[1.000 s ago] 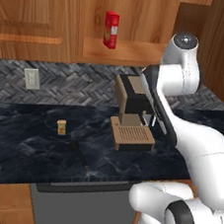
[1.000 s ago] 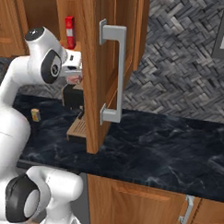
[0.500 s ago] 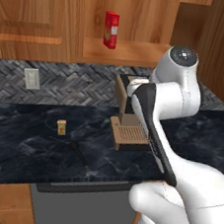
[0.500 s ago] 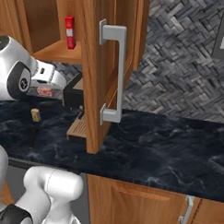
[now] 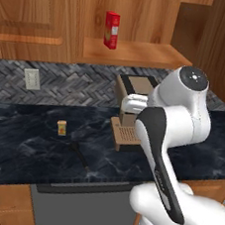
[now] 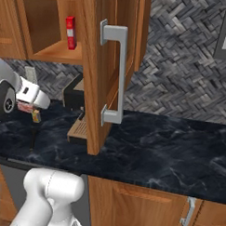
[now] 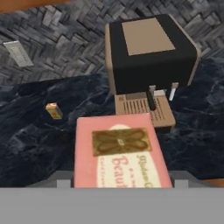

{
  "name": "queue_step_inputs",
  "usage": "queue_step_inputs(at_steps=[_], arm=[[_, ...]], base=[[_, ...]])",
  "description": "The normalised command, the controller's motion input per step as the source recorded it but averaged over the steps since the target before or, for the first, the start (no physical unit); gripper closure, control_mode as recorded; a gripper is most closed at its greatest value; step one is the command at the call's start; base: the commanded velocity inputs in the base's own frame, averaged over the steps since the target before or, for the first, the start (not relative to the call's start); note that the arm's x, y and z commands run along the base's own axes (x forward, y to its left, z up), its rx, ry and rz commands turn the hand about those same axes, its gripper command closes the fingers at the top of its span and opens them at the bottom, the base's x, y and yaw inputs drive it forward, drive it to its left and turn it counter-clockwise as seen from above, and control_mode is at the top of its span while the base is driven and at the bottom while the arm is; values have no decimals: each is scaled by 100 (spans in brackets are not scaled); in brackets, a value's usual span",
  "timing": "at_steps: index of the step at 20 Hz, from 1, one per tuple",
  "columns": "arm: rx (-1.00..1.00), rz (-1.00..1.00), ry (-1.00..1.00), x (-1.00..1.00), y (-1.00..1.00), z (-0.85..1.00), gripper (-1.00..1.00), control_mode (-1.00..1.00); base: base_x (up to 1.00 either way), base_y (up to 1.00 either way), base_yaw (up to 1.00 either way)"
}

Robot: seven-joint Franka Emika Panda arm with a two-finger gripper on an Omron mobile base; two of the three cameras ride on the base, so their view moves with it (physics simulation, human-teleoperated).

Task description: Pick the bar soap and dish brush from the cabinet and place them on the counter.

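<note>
The bar soap (image 7: 120, 151) is being held in the gripper (image 7: 121, 177) above the counter (image 7: 35, 140), near the coffee machine (image 7: 148, 52). The dish brush (image 5: 79, 153) is lying on the counter (image 5: 25, 144), beside the small orange block (image 5: 61, 127).

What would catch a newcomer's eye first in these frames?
The pink bar soap fills the near foreground of the hand view, gripped in the gripper above the black marbled counter. Behind it stands a black and tan coffee machine. A tall red box stands alone on the open cabinet shelf.
</note>
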Motion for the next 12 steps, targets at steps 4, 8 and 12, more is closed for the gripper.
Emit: queue_step_inputs(at_steps=[4, 8, 12], arm=[[3, 0, 0, -16, 20, -41, 100, -100], [3, 0, 1, -10, 20, -42, 100, -100], [2, 0, 6, 0, 20, -20, 100, -100]], base=[[0, 0, 0], [0, 0, 0], [0, 0, 0]])
